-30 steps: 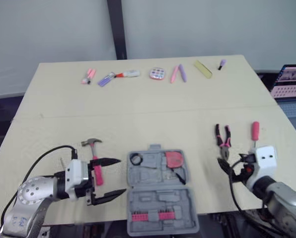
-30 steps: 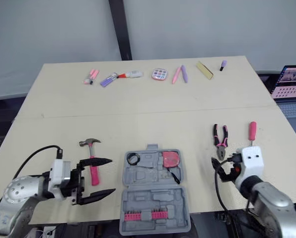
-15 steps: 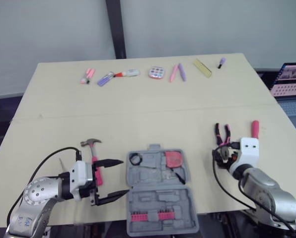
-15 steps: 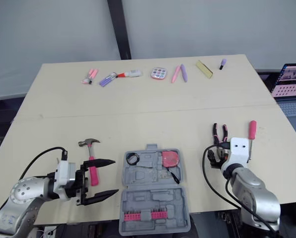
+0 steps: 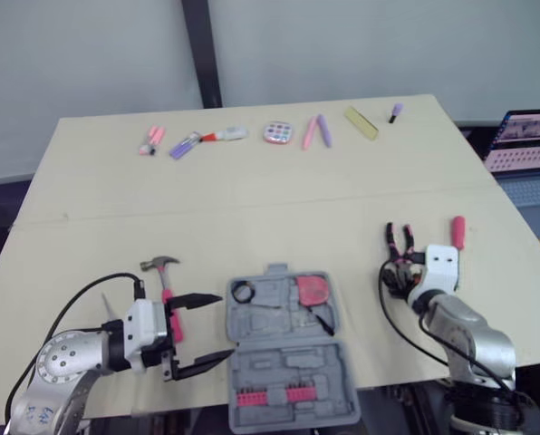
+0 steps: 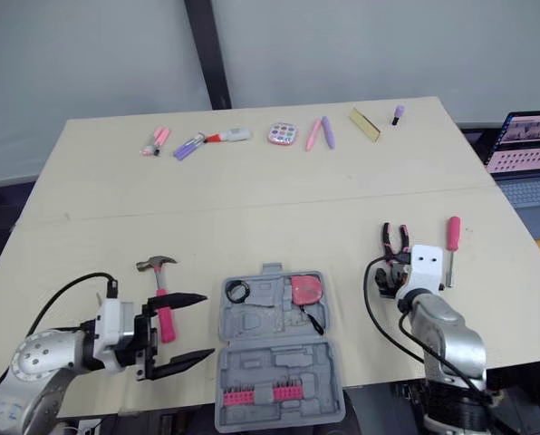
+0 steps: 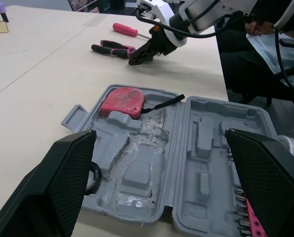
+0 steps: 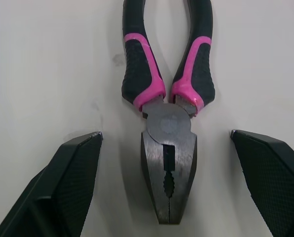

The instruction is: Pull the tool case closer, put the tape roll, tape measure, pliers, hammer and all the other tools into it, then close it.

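The grey tool case (image 5: 288, 358) lies open at the table's near edge. A red tape measure (image 5: 313, 291) and a black tape roll (image 5: 245, 292) sit in its far half; a row of pink bits (image 5: 274, 396) sits in the near half. The pink-handled hammer (image 5: 168, 294) lies left of the case. My left gripper (image 5: 199, 332) is open just near of the hammer, pointing at the case (image 7: 211, 163). The pink-and-black pliers (image 8: 168, 148) lie right of the case. My right gripper (image 8: 165, 134) is open and straddles the pliers' head. A pink screwdriver (image 5: 456, 233) lies right of the pliers.
Along the table's far edge lies a row of small items: pink and purple markers (image 5: 313, 131), a round case (image 5: 275, 133), a yellow strip (image 5: 361, 122). A laptop (image 5: 524, 149) stands off the table's right side. The near table edge runs just under the case.
My right gripper has swung forward and to the left, coming over the pliers' head. The left gripper holds about the same place. The camera has shifted slightly.
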`<state>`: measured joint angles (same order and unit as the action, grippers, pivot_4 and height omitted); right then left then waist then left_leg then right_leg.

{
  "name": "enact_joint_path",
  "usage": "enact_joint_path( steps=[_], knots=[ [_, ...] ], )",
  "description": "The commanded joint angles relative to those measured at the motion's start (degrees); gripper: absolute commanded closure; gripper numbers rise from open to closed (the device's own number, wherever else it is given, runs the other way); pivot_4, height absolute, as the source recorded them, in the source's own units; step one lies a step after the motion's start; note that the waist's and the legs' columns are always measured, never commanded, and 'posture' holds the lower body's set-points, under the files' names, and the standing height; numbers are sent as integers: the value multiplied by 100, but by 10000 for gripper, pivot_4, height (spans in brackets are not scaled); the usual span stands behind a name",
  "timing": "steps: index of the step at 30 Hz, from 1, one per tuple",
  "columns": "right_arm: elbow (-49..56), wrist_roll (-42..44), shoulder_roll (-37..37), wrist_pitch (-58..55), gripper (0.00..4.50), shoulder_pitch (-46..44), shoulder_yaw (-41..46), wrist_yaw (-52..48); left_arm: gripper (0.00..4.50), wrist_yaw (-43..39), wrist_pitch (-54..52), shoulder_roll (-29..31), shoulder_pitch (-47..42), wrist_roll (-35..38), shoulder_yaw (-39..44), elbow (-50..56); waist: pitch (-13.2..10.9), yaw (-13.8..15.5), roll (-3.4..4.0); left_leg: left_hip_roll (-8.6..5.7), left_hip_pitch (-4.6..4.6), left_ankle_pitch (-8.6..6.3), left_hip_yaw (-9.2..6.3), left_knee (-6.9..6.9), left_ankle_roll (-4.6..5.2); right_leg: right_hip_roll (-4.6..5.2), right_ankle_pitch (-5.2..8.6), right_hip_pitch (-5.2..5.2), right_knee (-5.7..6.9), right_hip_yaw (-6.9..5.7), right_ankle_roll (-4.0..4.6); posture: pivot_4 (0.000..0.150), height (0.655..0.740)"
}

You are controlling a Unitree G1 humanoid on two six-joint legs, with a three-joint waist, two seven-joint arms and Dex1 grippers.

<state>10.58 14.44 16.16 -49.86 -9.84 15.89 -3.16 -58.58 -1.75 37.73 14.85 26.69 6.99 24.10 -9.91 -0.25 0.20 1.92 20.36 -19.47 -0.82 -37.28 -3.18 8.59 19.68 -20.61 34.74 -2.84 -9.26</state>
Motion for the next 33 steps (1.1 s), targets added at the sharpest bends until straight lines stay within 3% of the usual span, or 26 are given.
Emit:
enact_joint_path(
  steps=[1,8,11,16,17,26,29,33],
  knots=[
    [-131,-53,-60,97,815,-104,-30,46,0,50,93,32,123,-5,115,231,0,-2,0,0,0,0,0,1,0,0,0,0,0,0,0,1500,7400],
    [-172,-91,-120,73,815,-157,7,40,0,135,129,7,191,-47,84,272,0,-3,0,0,0,0,0,0,0,0,0,0,0,0,0,1500,7400],
    [-109,-99,-117,0,8152,-131,-3,26,0,166,149,-1,211,-61,61,268,0,-1,0,0,0,0,1,2,0,0,0,0,0,0,0,1500,7400],
    [-66,-100,-90,-48,32857,-102,1,3,0,199,186,-29,217,-72,15,254,0,8,-1,0,0,0,1,-1,0,0,0,1,0,0,0,1500,7400],
    [-64,-101,-89,-54,35551,-106,7,7,0,198,197,-33,221,-75,10,245,1,8,-1,0,0,0,1,-1,0,0,0,1,0,0,0,1500,7400],
    [354,-16,265,-247,35318,-159,-70,-294,0,60,223,15,198,46,65,125,0,8,0,0,1,0,1,0,0,0,0,0,0,0,0,1500,7400],
    [826,225,828,-521,35318,-229,-130,-827,0,-51,142,125,138,192,219,56,-4,10,6,0,7,0,1,1,1,0,0,-6,-2,0,0,1500,7400],
    [1472,714,2155,-776,35318,-438,-641,-2235,0,-212,24,275,-83,368,415,-164,-8,10,13,0,9,0,3,-2,2,0,0,-8,-2,1,0,1500,7400]
  ],
)
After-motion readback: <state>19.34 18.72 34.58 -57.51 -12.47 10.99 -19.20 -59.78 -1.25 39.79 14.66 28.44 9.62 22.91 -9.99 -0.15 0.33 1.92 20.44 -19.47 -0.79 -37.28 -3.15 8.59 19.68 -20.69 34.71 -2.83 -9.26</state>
